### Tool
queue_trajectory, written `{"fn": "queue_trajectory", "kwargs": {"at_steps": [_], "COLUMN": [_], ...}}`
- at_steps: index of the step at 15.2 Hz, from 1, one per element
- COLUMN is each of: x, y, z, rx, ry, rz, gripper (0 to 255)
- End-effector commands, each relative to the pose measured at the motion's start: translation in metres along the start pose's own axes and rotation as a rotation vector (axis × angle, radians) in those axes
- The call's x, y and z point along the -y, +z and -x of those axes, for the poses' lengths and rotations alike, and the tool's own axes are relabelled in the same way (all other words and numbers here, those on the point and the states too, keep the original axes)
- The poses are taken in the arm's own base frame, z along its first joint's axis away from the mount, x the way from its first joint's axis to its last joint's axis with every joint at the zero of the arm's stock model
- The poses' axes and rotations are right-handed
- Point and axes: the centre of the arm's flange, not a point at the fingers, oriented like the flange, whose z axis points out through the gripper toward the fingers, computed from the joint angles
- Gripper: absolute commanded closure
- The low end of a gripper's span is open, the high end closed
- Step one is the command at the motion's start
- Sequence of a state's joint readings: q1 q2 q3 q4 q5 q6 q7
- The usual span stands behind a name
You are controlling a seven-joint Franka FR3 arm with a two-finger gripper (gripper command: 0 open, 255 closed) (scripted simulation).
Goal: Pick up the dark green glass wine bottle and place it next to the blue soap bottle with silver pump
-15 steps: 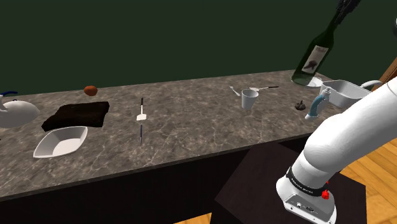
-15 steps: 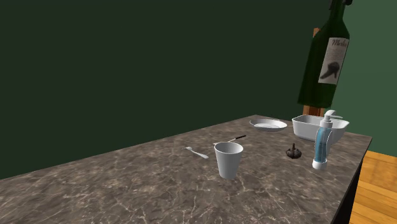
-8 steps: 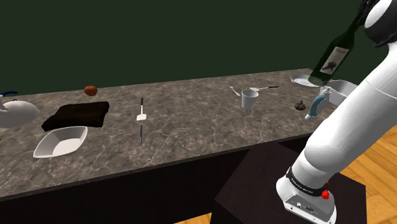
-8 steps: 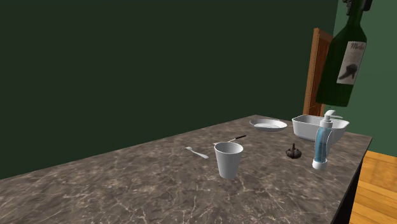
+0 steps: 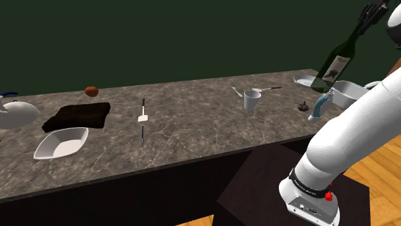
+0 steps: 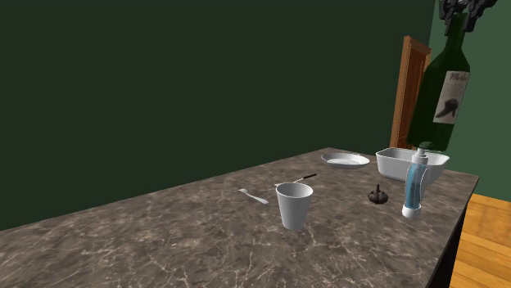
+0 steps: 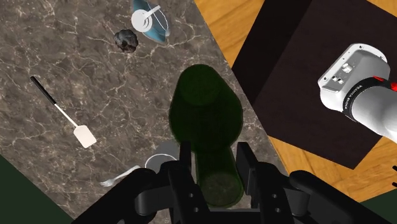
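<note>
Wrist view: the pincer (image 7: pixel 215 162) has both fingers clamped on the neck of one dark green wine bottle (image 7: pixel 207 114). The bottle hangs tilted in the air over the end of the mottled worktop (image 6: pixel 164 237). On the worktop near it stand one blue soap bottle (image 6: pixel 414 186), one white tub (image 6: pixel 393 164), one plate (image 6: pixel 345 159), one white cup (image 6: pixel 294 204) and one small dark knob (image 6: pixel 377 196).

White, rounded arm (image 5: pixel 347 138) with dark rings at the joints, small red button (image 5: pixel 329 196) near the base, black fingers (image 7: pixel 184 170).
</note>
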State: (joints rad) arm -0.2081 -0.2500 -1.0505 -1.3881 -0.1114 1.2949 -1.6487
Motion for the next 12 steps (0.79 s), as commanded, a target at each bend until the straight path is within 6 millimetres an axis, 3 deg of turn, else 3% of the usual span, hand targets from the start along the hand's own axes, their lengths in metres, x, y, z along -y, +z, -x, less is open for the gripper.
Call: {"fn": "queue_trajectory", "kwargs": {"at_steps": [1, 12], "x": [0.002, 0.004], "y": [0.011, 0.069], "z": [0.002, 0.008], "rx": [0.001, 0.001], "ry": [-0.001, -0.001], "rz": [0.002, 0.002], "gripper": [255, 255]}}
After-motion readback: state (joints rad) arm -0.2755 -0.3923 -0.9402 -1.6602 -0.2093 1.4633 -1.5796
